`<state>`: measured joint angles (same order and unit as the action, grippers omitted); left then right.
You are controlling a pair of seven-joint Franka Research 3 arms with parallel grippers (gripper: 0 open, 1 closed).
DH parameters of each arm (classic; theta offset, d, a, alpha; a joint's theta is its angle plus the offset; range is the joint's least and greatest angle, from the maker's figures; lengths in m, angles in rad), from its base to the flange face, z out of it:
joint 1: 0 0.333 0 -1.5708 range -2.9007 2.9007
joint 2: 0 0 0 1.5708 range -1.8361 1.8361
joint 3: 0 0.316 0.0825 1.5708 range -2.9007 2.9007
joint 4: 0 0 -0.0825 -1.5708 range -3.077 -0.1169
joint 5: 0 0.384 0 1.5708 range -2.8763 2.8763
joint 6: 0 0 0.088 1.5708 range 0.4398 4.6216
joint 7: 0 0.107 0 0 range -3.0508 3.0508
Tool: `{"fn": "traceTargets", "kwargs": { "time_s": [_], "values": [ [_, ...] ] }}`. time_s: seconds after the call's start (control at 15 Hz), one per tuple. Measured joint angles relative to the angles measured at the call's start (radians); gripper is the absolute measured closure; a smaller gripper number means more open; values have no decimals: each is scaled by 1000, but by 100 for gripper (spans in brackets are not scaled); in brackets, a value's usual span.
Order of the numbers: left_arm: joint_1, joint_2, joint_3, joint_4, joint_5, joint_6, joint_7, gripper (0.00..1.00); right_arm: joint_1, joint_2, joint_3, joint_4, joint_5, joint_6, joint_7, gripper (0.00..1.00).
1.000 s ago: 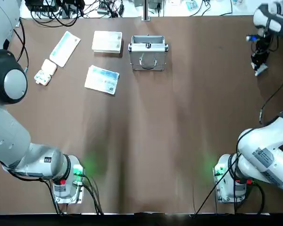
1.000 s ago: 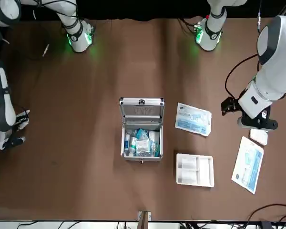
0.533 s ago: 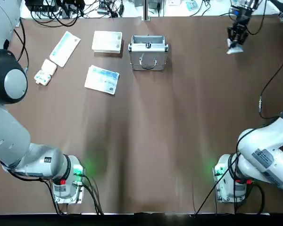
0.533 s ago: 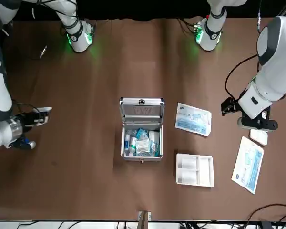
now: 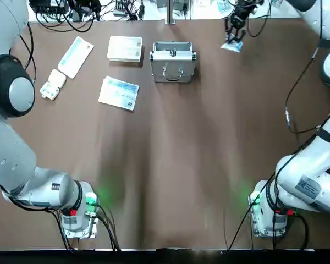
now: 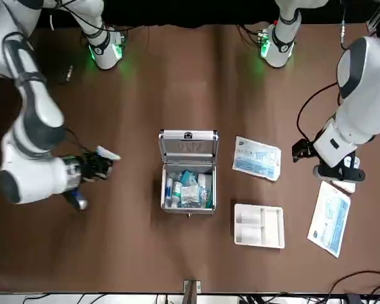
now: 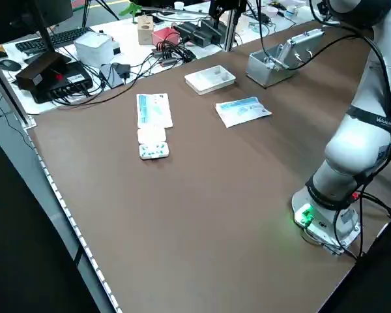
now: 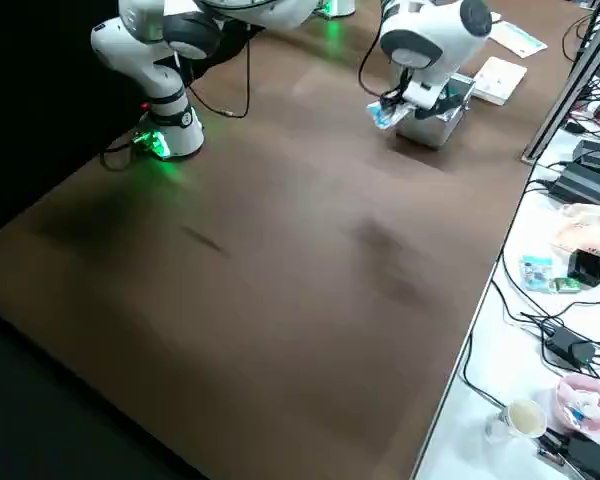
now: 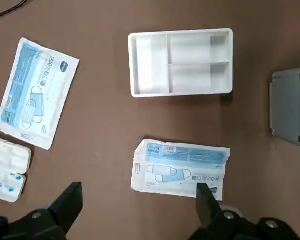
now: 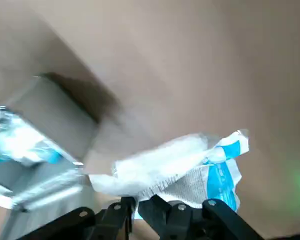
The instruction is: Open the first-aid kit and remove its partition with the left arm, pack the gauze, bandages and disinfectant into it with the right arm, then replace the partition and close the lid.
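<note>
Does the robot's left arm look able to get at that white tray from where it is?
Probably yes: the left gripper is open and holds nothing, and only bare table shows between it and the tray, beside a packet.

Flat blue-white rectangular packet (image 9: 37, 93), table's (image 5: 170, 165) far-left corner: "口罩" | similar flat blue-white packet (image 9: 180, 168), farther from far edge: "口罩" | smaller print illegible

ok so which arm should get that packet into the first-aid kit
Right: its gripper already grips the packet beside the open kit, while the left gripper hangs empty over the mask packs.
</note>
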<state>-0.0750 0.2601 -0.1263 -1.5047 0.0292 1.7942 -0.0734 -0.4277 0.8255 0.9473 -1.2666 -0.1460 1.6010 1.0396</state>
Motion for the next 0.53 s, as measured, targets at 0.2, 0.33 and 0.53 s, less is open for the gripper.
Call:
{"fn": "traceTargets", "kwargs": {
  "time_s": [0.2, 0.33, 0.53],
  "values": [
    [-1, 11, 0, 0, 0, 12, 0, 0, 116, 8, -16, -1, 0, 205, 218, 92],
    [-1, 12, 0, 0, 1, 19, 1, 0, 179, 13, -58, -1, 0, 310, 323, 92],
    [-1, 28, 0, -1, 1, 35, 1, 0, 291, 22, -150, -2, 0, 479, 468, 92]
  ]
}}
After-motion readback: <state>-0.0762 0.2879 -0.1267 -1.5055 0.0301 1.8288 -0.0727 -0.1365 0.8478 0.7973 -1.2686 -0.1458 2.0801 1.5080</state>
